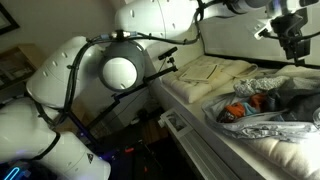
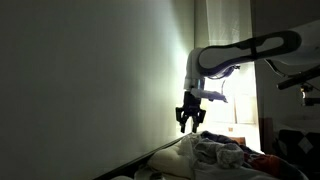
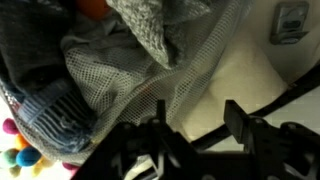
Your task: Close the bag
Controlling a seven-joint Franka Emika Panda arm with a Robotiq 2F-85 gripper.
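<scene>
Above the far end of the padded surface [image 1: 195, 105], the pincer [image 1: 292, 38] hangs clear of the bag [image 1: 262, 122], its jaws standing apart with nothing between them (the wrist view shows only bag material and pale surface beneath the two dark fingers). The bag lies slumped on that surface, near the folded cream cloth [image 1: 205, 70]. Its mouth appears open, with orange items [image 1: 237, 110] showing inside. In an exterior view the pincer [image 2: 191, 120] sits over the crumpled heap.

By the look of it, the closing is not yet done, since the rim lies loose and spread. The main risk is a grip on a single thin layer, which could slip out or drag the whole floppy bag along instead of folding the opening over. Going too deep could catch the grey fabric [image 3: 150, 30] or other contents instead of the rim and pull things out. The soft mesh may also spring back open once let go.

No brand, label or writing can be read in any view. A small grey square [image 3: 290, 22] in the wrist view's upper corner is too blurred to make out.
</scene>
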